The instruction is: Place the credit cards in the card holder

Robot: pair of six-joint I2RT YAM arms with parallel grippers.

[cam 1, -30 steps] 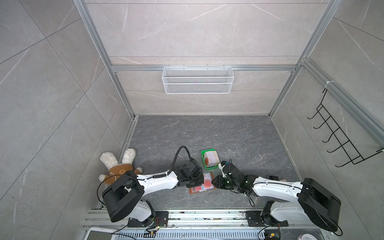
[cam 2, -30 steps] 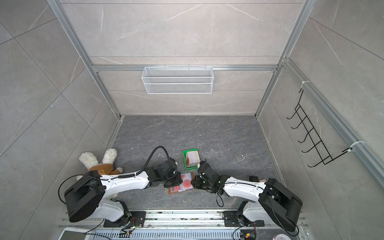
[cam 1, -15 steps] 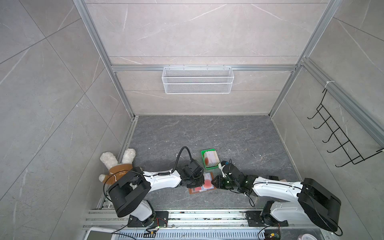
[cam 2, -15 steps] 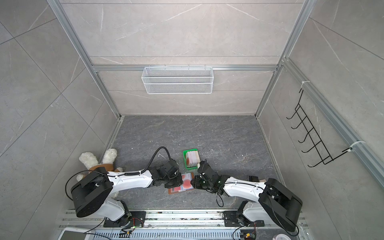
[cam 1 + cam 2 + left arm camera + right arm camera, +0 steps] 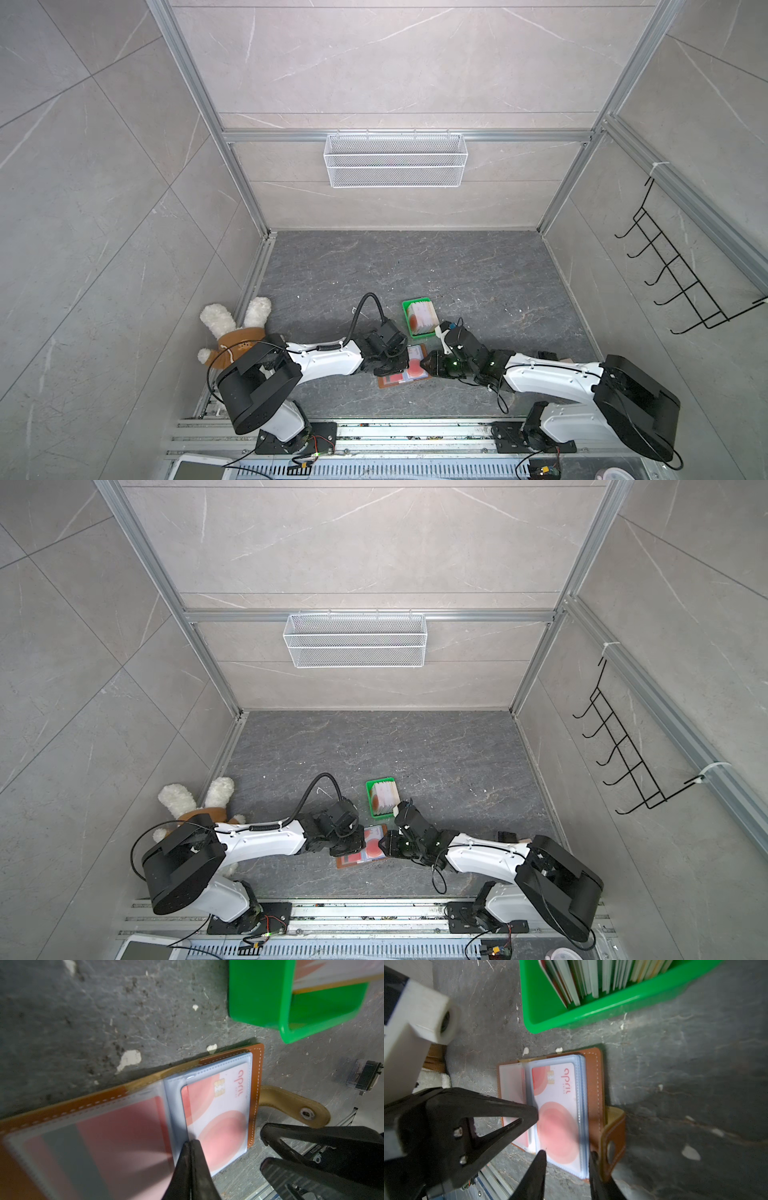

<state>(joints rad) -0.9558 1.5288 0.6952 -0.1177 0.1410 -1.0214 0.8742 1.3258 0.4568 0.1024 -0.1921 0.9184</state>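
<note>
The card holder [image 5: 384, 382] [image 5: 345, 863] lies open on the floor between both grippers, tan leather [image 5: 257, 1076] [image 5: 593, 1084] with clear sleeves. One pale credit card [image 5: 220, 1126] [image 5: 558, 1105] with a red circle sits in its top sleeve. Another, red with a dark stripe [image 5: 104, 1147], sits in the opposite sleeve. More credit cards [image 5: 422, 320] [image 5: 384, 799] [image 5: 591, 978] stand in the green tray. My left gripper [image 5: 400, 366] [image 5: 358, 845] [image 5: 190, 1141] is shut, pinching a clear sleeve's edge. My right gripper [image 5: 426, 365] [image 5: 384, 845] [image 5: 568, 1159] is open, its jaws either side of the sleeves' near end, holding nothing.
The green tray [image 5: 409, 305] [image 5: 259, 991] [image 5: 571, 1016] stands just behind the holder. The snap tab [image 5: 305, 1113] [image 5: 612, 1147] sticks out by my right fingers. A plush toy [image 5: 232, 332] lies at the left wall. A small dark object [image 5: 548, 355] lies beside the right arm.
My left gripper has closed fully at the sleeve edge. My right gripper's jaws have spread wider. Both arms have stayed at the holder.
</note>
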